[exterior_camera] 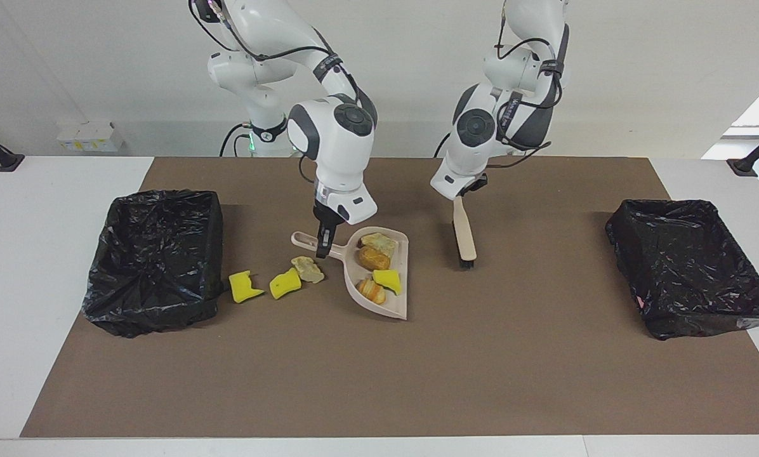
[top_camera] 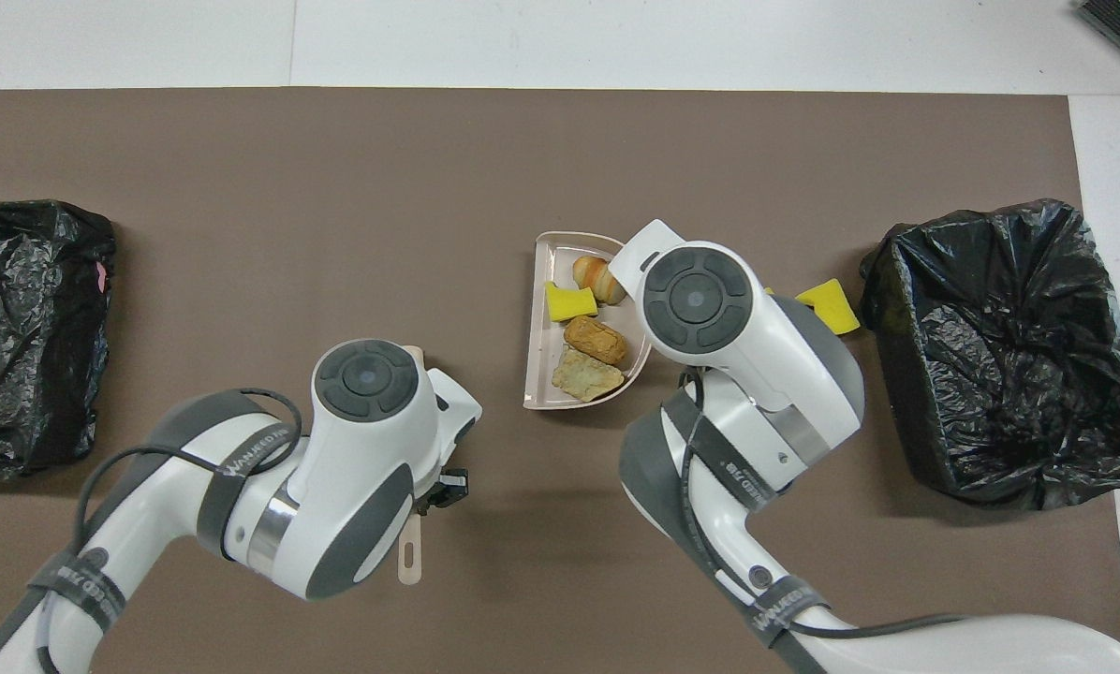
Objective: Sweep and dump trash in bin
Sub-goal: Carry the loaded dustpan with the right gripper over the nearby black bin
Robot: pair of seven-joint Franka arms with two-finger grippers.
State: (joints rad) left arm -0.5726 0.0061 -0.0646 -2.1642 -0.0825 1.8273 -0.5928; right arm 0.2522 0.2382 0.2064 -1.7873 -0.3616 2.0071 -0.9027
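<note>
My right gripper [exterior_camera: 322, 245] is shut on the handle of the beige dustpan [exterior_camera: 393, 310], which sits low over the mat. Several bits of trash lie in the pan: a beige lump [exterior_camera: 379, 242], an orange-brown lump [exterior_camera: 373, 257], a yellow chunk [exterior_camera: 388, 279] and a striped orange lump [exterior_camera: 371, 290]. Beside the pan, toward the right arm's end, a beige lump [exterior_camera: 307, 269] and two yellow chunks [exterior_camera: 285, 283] [exterior_camera: 245, 286] lie on the mat. My left gripper [exterior_camera: 461, 194] is shut on the brush [exterior_camera: 464, 236], bristle end down. From overhead, the arms hide the right gripper and part of the left one.
A bin lined with a black bag [exterior_camera: 157, 254] stands at the right arm's end, close to the loose yellow chunks. A second black-lined bin [exterior_camera: 690, 266] stands at the left arm's end. The brown mat [exterior_camera: 379, 381] covers the table's middle.
</note>
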